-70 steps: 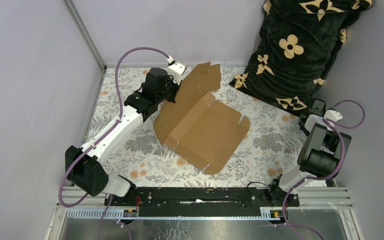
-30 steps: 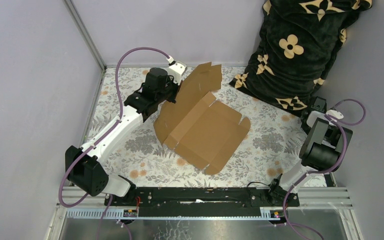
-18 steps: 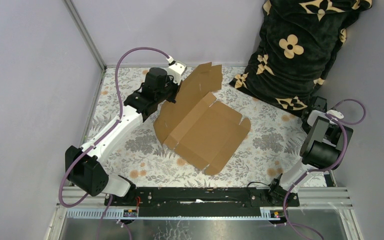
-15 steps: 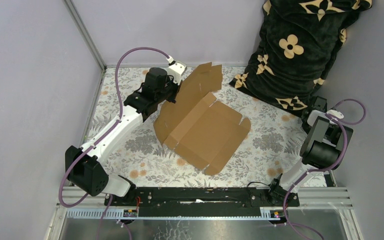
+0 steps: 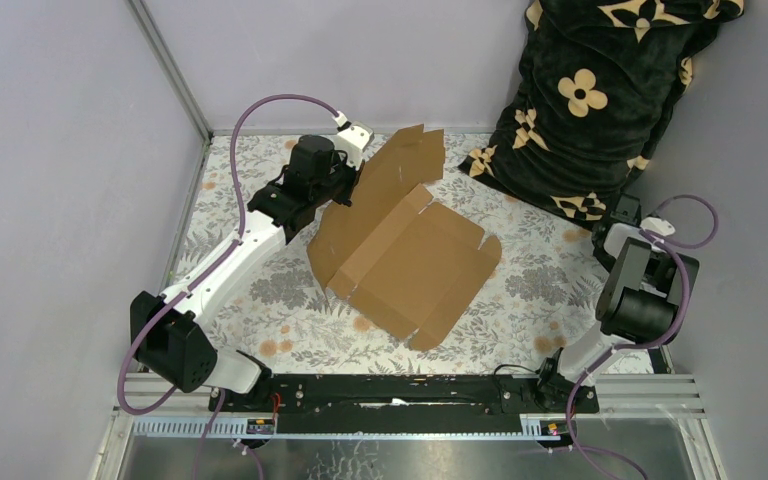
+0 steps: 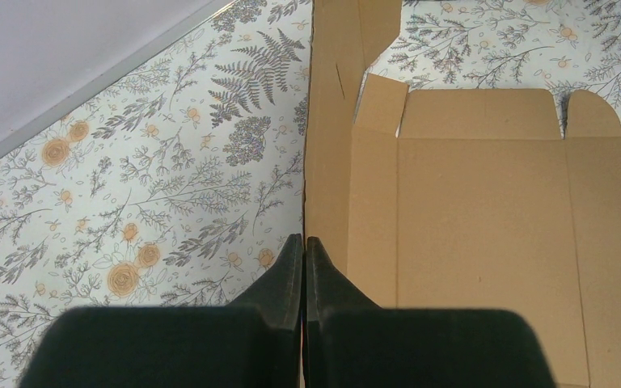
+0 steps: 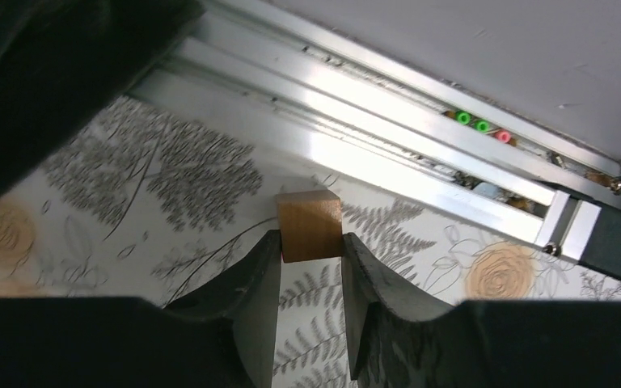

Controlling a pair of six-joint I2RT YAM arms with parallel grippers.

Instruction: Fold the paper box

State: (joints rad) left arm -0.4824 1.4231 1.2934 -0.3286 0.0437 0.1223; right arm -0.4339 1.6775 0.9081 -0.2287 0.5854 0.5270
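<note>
Gray walls (image 5: 60, 150) stand around a table with a flowery cloth (image 5: 260, 290), and a black blanket with tan flowers (image 5: 600, 100) is heaped in the far right corner. The paper box (image 5: 415, 270) lies near the middle of the cloth. It is not a box yet, just a cut brown sheet with flaps and slits. Most of it lies flat, but the long panel on its far left side is tipped up. The left gripper (image 6: 304, 242) has its fingers pressed together on the edge of that raised panel, pinching the thin card. The right gripper (image 7: 307, 241) is well apart from the box, at the right edge of the table. Its fingers are squeezed on two sides of a small wooden block (image 7: 309, 220). I think the card is light and quite stiff. It should bend easily only along the pressed lines, and it may spring back flat when let go. It looks smooth, so it could slide on the cloth when pushed. A hard pinch or a bend in the wrong spot could leave a crease. The best places to hold look like the free edges of the panels and flaps, near the middle of an edge. Something should press down on the flat part so the sheet does not slide.
</note>
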